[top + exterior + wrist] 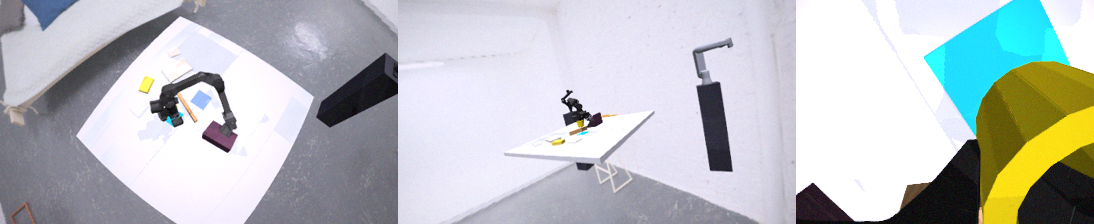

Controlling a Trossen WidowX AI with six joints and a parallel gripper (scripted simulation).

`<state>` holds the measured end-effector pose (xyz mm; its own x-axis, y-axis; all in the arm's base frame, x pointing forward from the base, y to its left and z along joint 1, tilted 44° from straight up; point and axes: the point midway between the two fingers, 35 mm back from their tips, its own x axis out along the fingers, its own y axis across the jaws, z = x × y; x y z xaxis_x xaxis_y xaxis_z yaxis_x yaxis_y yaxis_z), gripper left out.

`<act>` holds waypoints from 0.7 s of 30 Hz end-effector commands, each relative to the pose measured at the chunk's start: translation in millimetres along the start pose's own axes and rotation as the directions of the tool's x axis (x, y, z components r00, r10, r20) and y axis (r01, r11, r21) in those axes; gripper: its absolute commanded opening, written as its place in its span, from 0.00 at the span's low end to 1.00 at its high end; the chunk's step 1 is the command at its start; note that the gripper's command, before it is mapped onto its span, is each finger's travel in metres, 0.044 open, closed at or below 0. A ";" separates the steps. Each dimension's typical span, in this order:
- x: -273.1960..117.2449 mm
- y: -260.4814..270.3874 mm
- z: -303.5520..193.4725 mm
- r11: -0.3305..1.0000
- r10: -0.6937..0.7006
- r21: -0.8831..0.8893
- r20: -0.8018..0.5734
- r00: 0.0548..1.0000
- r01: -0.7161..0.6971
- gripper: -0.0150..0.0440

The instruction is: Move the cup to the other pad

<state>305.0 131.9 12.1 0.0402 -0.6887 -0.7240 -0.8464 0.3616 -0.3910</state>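
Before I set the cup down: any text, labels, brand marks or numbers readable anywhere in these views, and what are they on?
None readable in any view.
Cup, held in the gripper: plain yellow, no marking.
Cyan pad: plain, no print.
Yellow block, wooden bar, purple box: no lettering visible.
Papers on the table: too small to tell.

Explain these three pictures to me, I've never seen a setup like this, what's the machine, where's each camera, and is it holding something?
The machine is a jointed black robot arm mounted on a white table. One picture looks straight down from above, one looks across the room from the side, and one comes from a camera on the arm's wrist. Its gripper is closed on a yellow cup, held above a bright cyan pad. Also on the table: a pale blue pad, a wooden bar, a yellow block and a dark purple box. The marbles cannot be seen.
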 end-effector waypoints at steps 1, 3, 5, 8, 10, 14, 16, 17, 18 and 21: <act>-2.4 0.7 5.9 1.000 0.000 0.007 0.006 1.000 0.000 0.25; -1.5 0.7 5.9 1.000 0.000 0.007 0.006 1.000 0.000 0.25; 0.2 0.7 6.0 1.000 0.000 0.007 0.006 1.000 0.000 0.25; 3.7 0.6 6.2 1.000 0.000 0.007 0.006 1.000 0.000 0.25; 6.2 0.6 6.4 1.000 0.000 0.007 0.006 1.000 0.000 0.25; 11.5 0.4 6.8 1.000 0.000 0.007 0.006 1.000 0.000 0.25; 14.2 0.4 7.0 1.000 0.000 0.007 0.006 1.000 0.000 0.25; 15.5 0.4 7.1 1.000 0.000 0.007 0.006 1.000 0.000 0.25; 16.8 0.4 7.2 1.000 -0.001 0.007 0.006 1.000 0.000 0.25; 20.8 0.3 7.5 1.000 -0.001 0.007 0.006 1.000 0.001 0.25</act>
<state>309.6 125.2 -4.2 0.0419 -0.6834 -0.7289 -0.8383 0.3729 -0.3978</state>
